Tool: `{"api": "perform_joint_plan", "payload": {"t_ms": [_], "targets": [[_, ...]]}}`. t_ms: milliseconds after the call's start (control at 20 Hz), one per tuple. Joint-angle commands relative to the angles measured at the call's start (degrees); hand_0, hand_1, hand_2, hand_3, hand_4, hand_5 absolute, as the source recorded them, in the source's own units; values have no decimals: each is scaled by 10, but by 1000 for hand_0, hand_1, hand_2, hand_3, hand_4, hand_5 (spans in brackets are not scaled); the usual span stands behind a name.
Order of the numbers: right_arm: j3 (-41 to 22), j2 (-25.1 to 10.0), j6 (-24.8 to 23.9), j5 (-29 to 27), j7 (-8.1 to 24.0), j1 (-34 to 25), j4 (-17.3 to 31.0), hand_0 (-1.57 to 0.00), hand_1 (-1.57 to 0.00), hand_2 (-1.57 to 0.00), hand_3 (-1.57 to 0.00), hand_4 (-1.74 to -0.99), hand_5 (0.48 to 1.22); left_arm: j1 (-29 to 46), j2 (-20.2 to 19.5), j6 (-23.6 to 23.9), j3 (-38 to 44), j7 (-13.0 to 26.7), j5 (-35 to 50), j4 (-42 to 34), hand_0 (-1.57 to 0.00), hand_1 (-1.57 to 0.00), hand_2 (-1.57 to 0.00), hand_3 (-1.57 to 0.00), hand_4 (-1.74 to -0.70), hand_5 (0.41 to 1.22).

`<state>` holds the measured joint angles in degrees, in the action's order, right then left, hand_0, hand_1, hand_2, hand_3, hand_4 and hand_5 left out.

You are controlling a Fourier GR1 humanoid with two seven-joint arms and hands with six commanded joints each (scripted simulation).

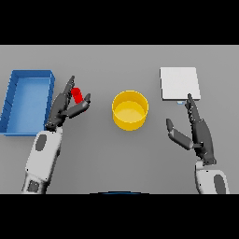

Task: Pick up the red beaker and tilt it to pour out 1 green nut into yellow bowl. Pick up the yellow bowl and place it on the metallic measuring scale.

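Red beaker [77, 95] upright on the table, between left hand's open fingers and thumb, not yet grasped; right hand [198, 130] flat, fingers straight, empty, near metallic scale [180, 83]. No legible writing.

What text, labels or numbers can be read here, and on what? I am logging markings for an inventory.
None can be read: the red beaker, yellow bowl, metallic scale and blue bin show no writing. A small mark on the scale's near edge is too small to make out.

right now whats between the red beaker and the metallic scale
In the head view, the yellow bowl stands between the red beaker, at the left hand, and the metallic scale. Otherwise only bare table.
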<state>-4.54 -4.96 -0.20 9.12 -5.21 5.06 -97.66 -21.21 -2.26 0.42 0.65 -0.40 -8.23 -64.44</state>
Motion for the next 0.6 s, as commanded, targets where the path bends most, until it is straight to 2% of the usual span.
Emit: {"api": "perform_joint_plan", "payload": {"t_ms": [0,100,200,400,450,500,550], "targets": [[0,0,3,-2,0,0,4,1,1,1,1,-1332,685,-10,2,2,1,2,-2,9,1,1,1,1,-1314,704],[2,1,3,-3,-6,-3,10,1,1,1,1,-1324,683,-22,1,0,3,-6,-4,29,1,1,1,1,-1313,706],[-5,4,2,1,-4,5,-4,1,1,1,1,-1315,682,-33,2,-3,6,-11,0,43,1,1,1,1,-1322,710],[6,-3,-2,-2,2,-2,0,1,1,1,1,-1295,683,-39,12,1,12,-46,4,63,1,1,-30,-3,-1389,752],[5,-4,-1,0,2,-3,4,1,1,1,1,-1291,684,-49,18,8,16,-45,4,77,-81,-84,-122,-75,-1416,770],[7,-8,1,-3,-3,0,3,1,1,1,1,-1289,684,-54,21,13,23,-42,10,81,-253,-276,-307,-220,-1444,795],[4,-4,0,-2,2,-4,0,1,1,1,1,-1286,685,-57,26,20,25,-39,11,80,-458,-483,-501,-490,-1443,881]]}}
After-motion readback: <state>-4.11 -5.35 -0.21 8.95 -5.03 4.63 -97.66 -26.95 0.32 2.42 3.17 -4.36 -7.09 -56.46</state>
